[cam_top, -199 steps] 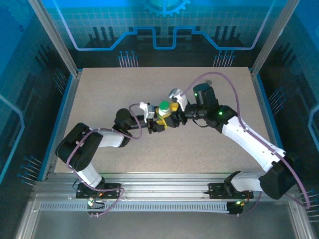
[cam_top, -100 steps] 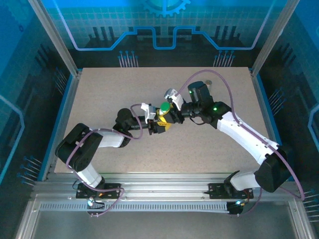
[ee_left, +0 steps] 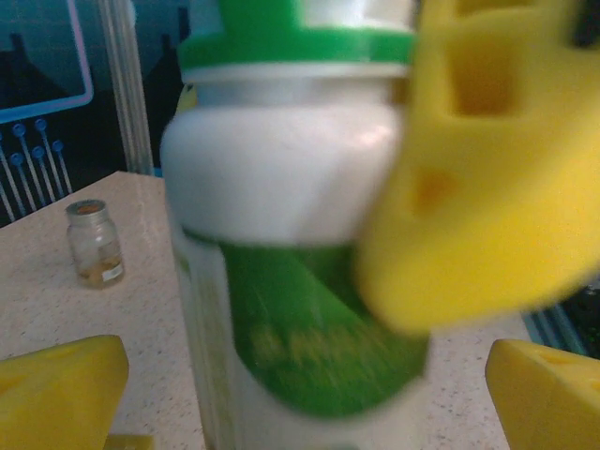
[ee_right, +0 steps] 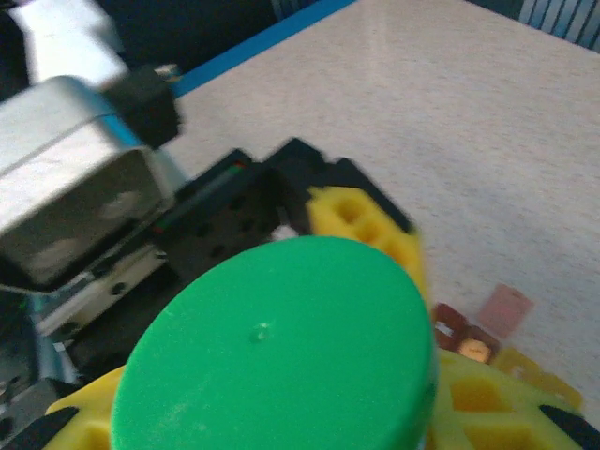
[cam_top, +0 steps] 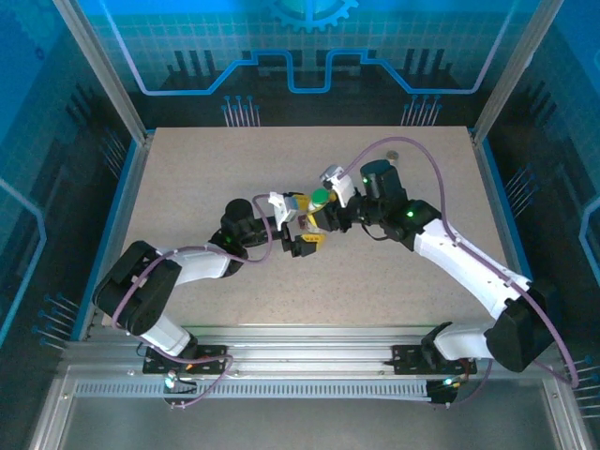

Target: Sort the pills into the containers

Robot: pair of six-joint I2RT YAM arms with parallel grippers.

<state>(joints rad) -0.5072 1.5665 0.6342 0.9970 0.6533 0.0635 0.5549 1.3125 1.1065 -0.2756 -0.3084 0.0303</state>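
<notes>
A white bottle (ee_left: 281, 178) with a green cap (ee_right: 281, 347) and green label stands between the two grippers at mid-table (cam_top: 321, 198). My right gripper (ee_right: 291, 412) is shut on its cap end, with one yellow finger (ee_left: 478, 159) against the neck. My left gripper (ee_left: 305, 394) is open, its yellow fingertips (ee_left: 61, 384) wide apart on both sides of the bottle's body and clear of it. On the table just beyond the cap sit a tiny dark red container (ee_right: 457, 328) and a yellow one (ee_right: 530, 368). The pills are hidden.
A small glass vial (ee_left: 94, 242) stands alone toward the far right of the table (cam_top: 392, 156). A small pinkish square (ee_right: 506, 305) lies by the containers. Blue rails edge the table on the left and right sides.
My left gripper has opened and let go of the bottle. The right gripper has closed on the cap end and shifted slightly right with the bottle.
</notes>
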